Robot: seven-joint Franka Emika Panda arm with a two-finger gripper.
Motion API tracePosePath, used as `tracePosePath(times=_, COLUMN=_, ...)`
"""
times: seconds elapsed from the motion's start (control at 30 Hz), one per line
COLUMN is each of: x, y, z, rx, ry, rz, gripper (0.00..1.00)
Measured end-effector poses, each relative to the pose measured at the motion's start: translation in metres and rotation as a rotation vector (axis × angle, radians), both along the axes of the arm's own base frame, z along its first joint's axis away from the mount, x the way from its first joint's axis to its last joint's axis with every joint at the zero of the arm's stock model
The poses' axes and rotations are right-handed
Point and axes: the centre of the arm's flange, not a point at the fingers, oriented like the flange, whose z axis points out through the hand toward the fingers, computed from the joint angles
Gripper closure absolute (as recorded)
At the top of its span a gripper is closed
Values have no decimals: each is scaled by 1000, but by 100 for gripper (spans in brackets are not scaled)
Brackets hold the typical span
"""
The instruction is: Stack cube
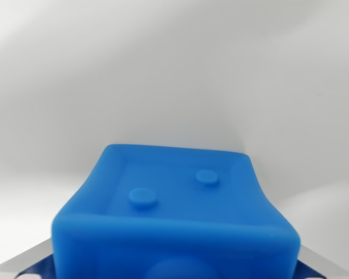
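A blue cube (174,203) fills the lower middle of the wrist view, very close to the camera. Its upper face has a raised rim and two round studs (143,197). A third round bump shows on the near face at the picture's bottom edge. My gripper (174,270) holds the cube between its jaws. One grey finger (23,260) presses the cube's side at the wrist view's left, the other finger (328,264) at the wrist view's right. Only slivers of both fingers show. No second cube is in view.
Behind the cube lies a plain white surface (174,70) with soft grey shadows. A brighter patch (331,203) shows at the wrist view's right. Nothing else stands in view.
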Motion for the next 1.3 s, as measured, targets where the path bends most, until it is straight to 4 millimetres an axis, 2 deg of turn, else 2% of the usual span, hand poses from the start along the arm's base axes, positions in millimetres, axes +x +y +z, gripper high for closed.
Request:
tracePosePath(times=0.5, x=1, y=0, z=7, rx=1, ry=-4, rz=0, gripper=100)
tracePosePath(times=0.83, x=1, y=0, z=23, rx=2, ry=-5, rz=0, gripper=100)
tracePosePath(times=1.3, x=2, y=0, z=56, rx=2, ry=-6, rz=0, gripper=100)
